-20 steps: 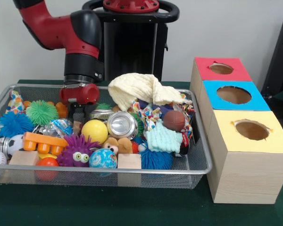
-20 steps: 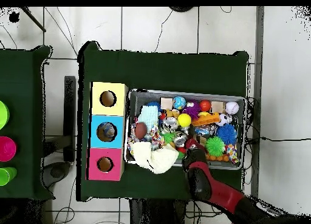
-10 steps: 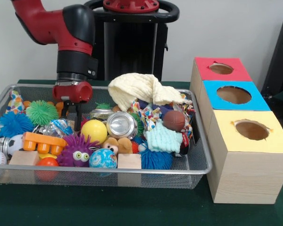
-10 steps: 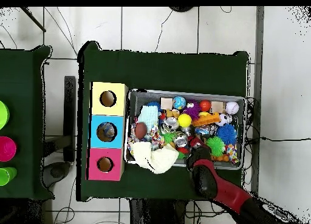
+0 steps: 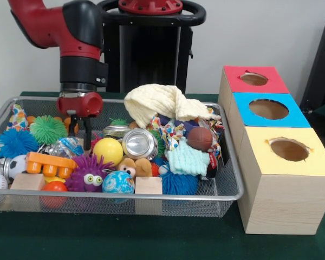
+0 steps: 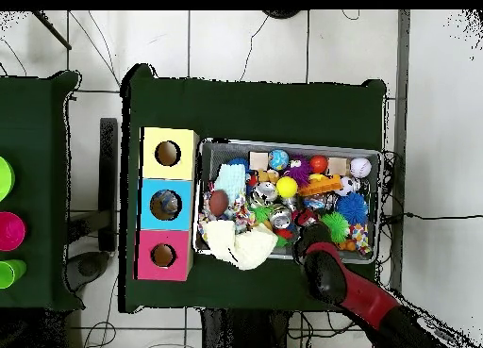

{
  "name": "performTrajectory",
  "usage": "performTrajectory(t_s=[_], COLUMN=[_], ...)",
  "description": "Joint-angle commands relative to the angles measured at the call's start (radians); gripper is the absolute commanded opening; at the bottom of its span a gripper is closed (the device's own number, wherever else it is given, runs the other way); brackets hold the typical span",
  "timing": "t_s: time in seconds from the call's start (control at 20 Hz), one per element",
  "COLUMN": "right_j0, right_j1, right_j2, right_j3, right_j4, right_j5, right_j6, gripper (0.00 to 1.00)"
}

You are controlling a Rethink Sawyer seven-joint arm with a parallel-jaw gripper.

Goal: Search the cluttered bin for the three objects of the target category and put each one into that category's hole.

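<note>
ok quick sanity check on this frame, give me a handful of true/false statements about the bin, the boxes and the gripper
1. The gripper hangs over the wire bin with nothing between its fingers. True.
2. The yellow box is the one farthest from the camera in the front view. False: the yellow box is nearest and the red box is farthest, with the blue box between them.
3. The crushed can lies beside the yellow ball. True.
4. The cream cloth is lying flat on the table outside the bin. False: it is heaped on top of the clutter at the back of the bin.
5. The purple fuzzy toy has eyes. True.
</note>
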Motion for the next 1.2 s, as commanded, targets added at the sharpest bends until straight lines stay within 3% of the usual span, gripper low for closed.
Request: performTrajectory(t_s=[0.05, 0.7, 1.2], right_j0=[-0.035, -0.028, -0.002], right_j1=[-0.036, -0.086, -0.048], right_j2=[0.134, 0.159, 0.135], right_j3=[-0.030, 0.012, -0.006], right_j4=[0.082, 0.166, 0.211], right_j5=[0.145, 0.171, 0.143], right_j6=[0.230, 0.248, 0.241], gripper=[1.00, 1.00, 1.00])
